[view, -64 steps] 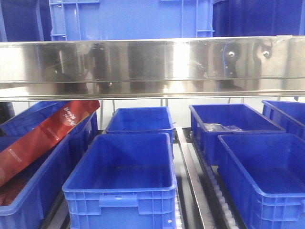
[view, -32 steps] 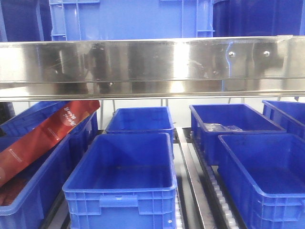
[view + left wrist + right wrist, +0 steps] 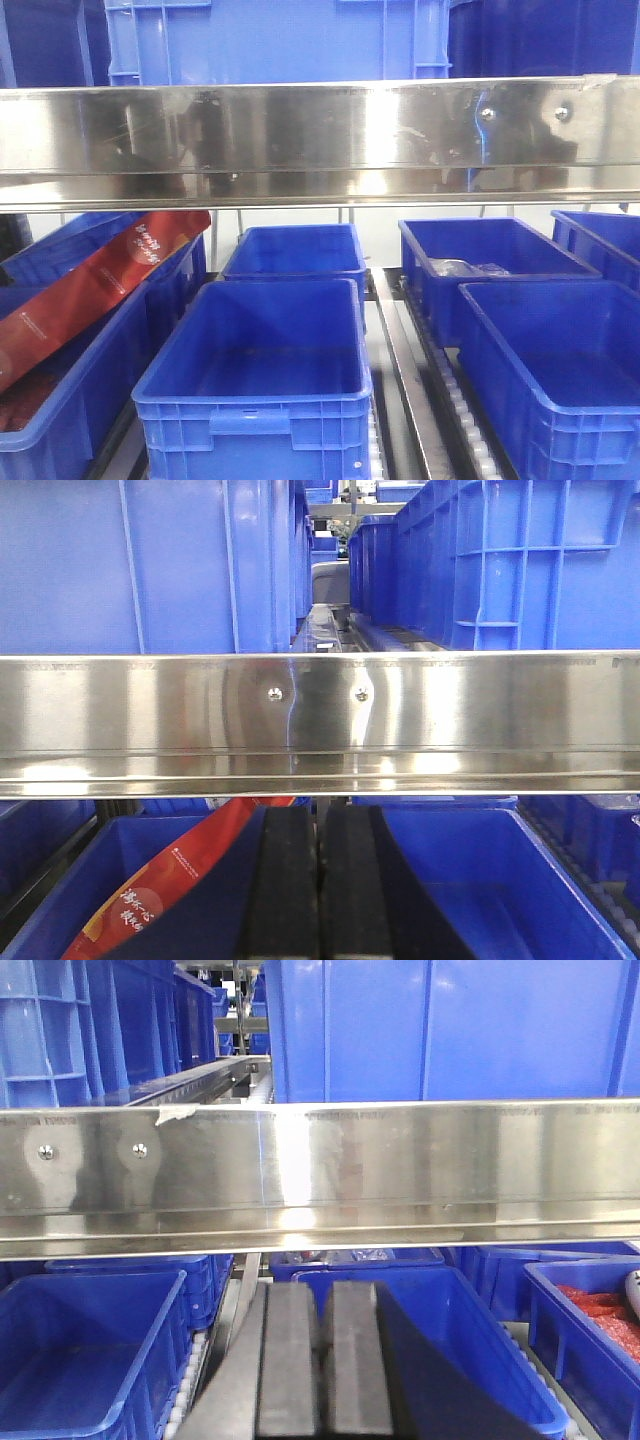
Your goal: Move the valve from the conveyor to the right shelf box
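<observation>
Front view: unreadable print, red packet (image 3: 100, 275)

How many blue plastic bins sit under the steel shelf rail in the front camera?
6, some cropped: two stacked-in-depth at left holding a red pouch, two in the middle, two on the right. A seventh corner shows far right.

My left hand (image 3: 319, 880) and right hand (image 3: 322, 1360) are out of the front view. The steel shelf rail (image 3: 320, 140) hides the crates behind it. The red pouch (image 3: 90, 290) runs off the picture at the left.
</observation>
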`<state>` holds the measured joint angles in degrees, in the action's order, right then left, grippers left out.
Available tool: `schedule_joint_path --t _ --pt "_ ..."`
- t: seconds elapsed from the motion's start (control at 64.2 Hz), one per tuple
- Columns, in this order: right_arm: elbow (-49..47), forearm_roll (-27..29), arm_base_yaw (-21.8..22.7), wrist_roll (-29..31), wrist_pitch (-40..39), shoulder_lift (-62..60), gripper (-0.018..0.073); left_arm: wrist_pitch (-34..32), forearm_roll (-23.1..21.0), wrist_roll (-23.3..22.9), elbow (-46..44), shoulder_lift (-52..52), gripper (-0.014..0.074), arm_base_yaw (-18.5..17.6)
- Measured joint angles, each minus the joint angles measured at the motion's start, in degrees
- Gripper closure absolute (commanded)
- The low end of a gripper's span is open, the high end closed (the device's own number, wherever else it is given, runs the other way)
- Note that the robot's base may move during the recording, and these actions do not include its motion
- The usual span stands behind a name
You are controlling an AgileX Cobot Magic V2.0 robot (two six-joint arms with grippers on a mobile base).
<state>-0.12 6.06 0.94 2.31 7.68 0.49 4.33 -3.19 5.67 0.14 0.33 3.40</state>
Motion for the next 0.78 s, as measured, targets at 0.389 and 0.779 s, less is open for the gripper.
schedule_joint_path --t 0.389,0.779 --pt "0.00 0.00 0.00 0.00 -0.38 0.00 0.0721 0.00 0.00 0.00 0.00 0.00 0.0708 0.00" --pt "0.00 0.00 0.00 0.00 -0.72 0.00 0.0721 0.00 0.00 0.00 0.00 0.00 0.0708 0.00"
